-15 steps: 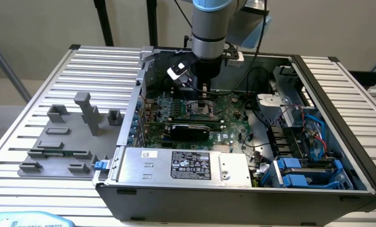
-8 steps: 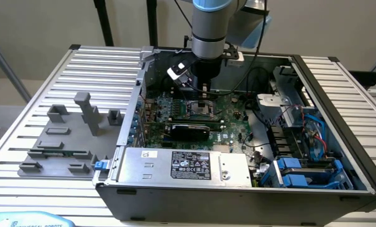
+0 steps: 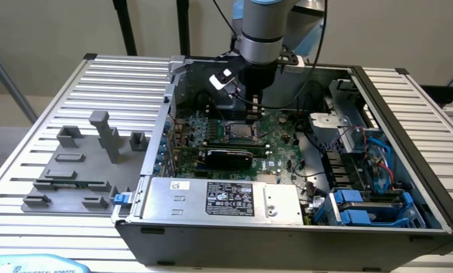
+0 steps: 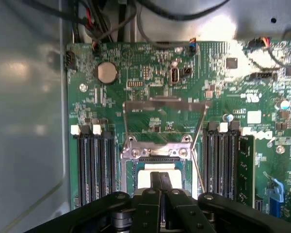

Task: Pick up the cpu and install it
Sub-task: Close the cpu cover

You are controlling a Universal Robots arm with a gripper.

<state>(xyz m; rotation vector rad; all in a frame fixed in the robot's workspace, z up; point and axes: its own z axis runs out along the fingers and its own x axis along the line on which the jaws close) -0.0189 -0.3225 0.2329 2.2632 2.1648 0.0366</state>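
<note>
black jaws closed together, tips at cpu [image 4: 144,178].

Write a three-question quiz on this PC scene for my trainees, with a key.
1. The gripper hangs over: A the socket, B the power supply, C the grey blocks.
2. True or false: the case lies open.
3. Which beige square sits right by the gripper?
Key: 1 A. 2 true. 3 the cpu.
</note>
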